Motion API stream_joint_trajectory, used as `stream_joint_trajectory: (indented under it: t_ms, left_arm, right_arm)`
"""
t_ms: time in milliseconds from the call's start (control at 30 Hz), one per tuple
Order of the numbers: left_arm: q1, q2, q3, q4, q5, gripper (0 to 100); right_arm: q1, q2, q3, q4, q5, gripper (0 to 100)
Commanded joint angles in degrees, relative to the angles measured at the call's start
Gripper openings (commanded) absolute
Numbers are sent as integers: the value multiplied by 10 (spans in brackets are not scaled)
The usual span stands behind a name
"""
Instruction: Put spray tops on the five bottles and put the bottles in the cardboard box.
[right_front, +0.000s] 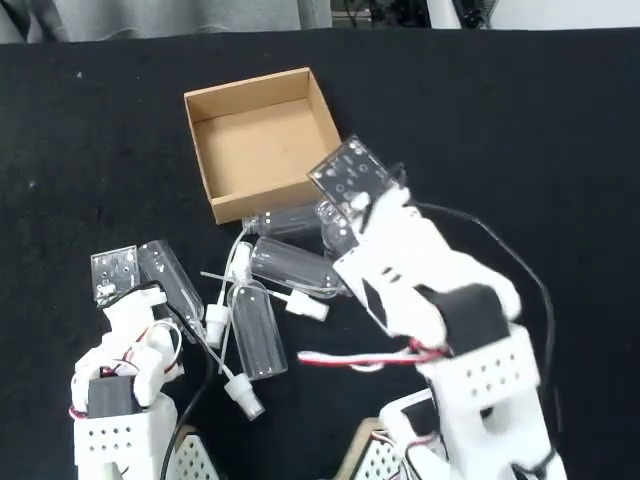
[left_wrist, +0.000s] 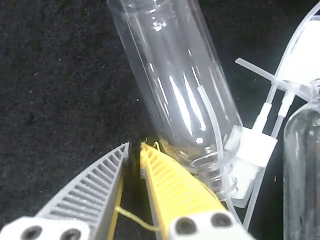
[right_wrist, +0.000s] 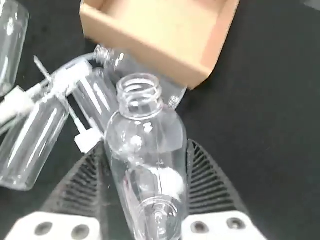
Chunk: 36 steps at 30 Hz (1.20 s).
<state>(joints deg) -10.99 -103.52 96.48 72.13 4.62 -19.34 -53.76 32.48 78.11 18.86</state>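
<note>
Bottles lie clustered on the black table (right_front: 520, 120) in front of the cardboard box (right_front: 262, 140). Farthest left, an uncapped bottle (left_wrist: 175, 85) rests against the outer side of the yellow finger (left_wrist: 170, 185) of my left gripper (left_wrist: 134, 147), whose jaws are drawn almost together with nothing between them. Next come two more bottles, a capped one (right_front: 255, 330) just beside it and an uncapped one (right_front: 295, 265) nearer the box. A bare-necked bottle (right_wrist: 107, 57) lies against the box wall, partly hidden. My right gripper (right_wrist: 146, 149) clamps an uncapped bottle (right_wrist: 145, 120), its open neck toward the box. Its base is cut off in the right wrist view, and from above my wrist covers the fingers.
</note>
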Motion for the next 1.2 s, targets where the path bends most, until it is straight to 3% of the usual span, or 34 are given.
stream_joint_trajectory:
  t_ms: [0, 533, 1167]
  left_arm:
    - [-3, -7, 9, 8, -6, 30]
    - [-3, -7, 9, 8, -6, 30]
    - [-3, -7, 9, 8, -6, 30]
  right_arm:
    - [-8, -50, -36, 1, -34, 11]
    - [-5, -213, 165, -127, -45, 11]
    - [14, -429, 318, -152, -45, 11]
